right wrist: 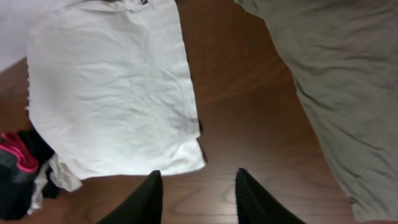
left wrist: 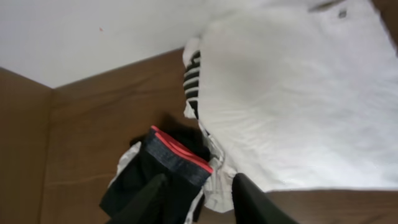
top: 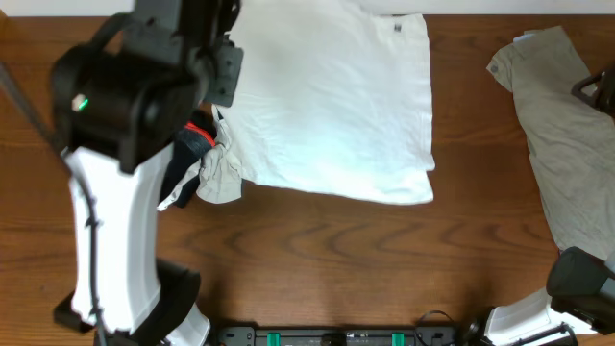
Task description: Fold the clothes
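Observation:
The white T-shirt (top: pixel 327 96) lies folded flat on the table at the top middle; it also shows in the left wrist view (left wrist: pixel 292 93) and the right wrist view (right wrist: pixel 112 93). Its dark lettering peeks out at one edge (left wrist: pixel 193 84). The black garment with red-edged grey waistband (left wrist: pixel 168 168) lies crumpled at the shirt's left corner (top: pixel 192 154). The khaki-grey garment (top: pixel 567 135) lies at the right (right wrist: pixel 336 81). My left gripper (left wrist: pixel 199 199) is open above the black garment. My right gripper (right wrist: pixel 196 196) is open above bare wood, near the shirt's corner.
The wooden table (top: pixel 317 259) has a pale wall along its far edge (left wrist: pixel 81 31). The left arm (top: pixel 125 144) hangs over the table's left side. The right arm's base (top: pixel 567 288) sits at the bottom right corner.

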Robot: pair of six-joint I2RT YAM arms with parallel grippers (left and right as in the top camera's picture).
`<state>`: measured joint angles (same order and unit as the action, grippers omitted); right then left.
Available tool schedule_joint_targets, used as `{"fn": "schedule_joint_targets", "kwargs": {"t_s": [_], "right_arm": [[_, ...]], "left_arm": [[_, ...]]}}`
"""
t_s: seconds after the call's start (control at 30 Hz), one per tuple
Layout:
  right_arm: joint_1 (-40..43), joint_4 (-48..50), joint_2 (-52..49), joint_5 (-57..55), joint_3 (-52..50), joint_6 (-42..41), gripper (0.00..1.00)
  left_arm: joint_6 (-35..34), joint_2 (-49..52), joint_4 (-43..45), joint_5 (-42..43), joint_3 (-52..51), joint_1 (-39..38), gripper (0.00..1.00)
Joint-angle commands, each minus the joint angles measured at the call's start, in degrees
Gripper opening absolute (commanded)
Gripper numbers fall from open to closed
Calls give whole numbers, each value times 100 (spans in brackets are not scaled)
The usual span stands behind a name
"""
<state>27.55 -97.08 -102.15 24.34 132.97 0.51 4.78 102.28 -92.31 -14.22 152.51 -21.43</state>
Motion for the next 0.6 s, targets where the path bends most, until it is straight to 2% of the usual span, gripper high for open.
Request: {"fn": "schedule_joint_targets", "kwargs": {"t_s": [0.0, 0.13, 0.2, 0.3, 0.43, 0.57], "right_arm": [[-63, 9, 50, -101, 37, 175, 40], [-286, 155, 50, -98, 35, 175, 46], [-466, 260, 44, -101, 35, 175, 50], [-817, 348, 11, -264, 28, 173, 56], [-1344, 295, -175, -686, -105, 122, 57], [-1932, 286, -470, -1228, -654, -63, 56]], "left_arm": [[-125, -385, -404, 9, 83, 26, 38], [-212, -798, -350, 7, 83, 26, 45], [-210, -1045, -284, 7, 83, 26, 54], [-214, -1381, -236, 7, 83, 26, 60], [-518, -1751, -422, 4, 83, 26, 65], [-640, -2135, -446, 2, 15, 26, 68]]}}
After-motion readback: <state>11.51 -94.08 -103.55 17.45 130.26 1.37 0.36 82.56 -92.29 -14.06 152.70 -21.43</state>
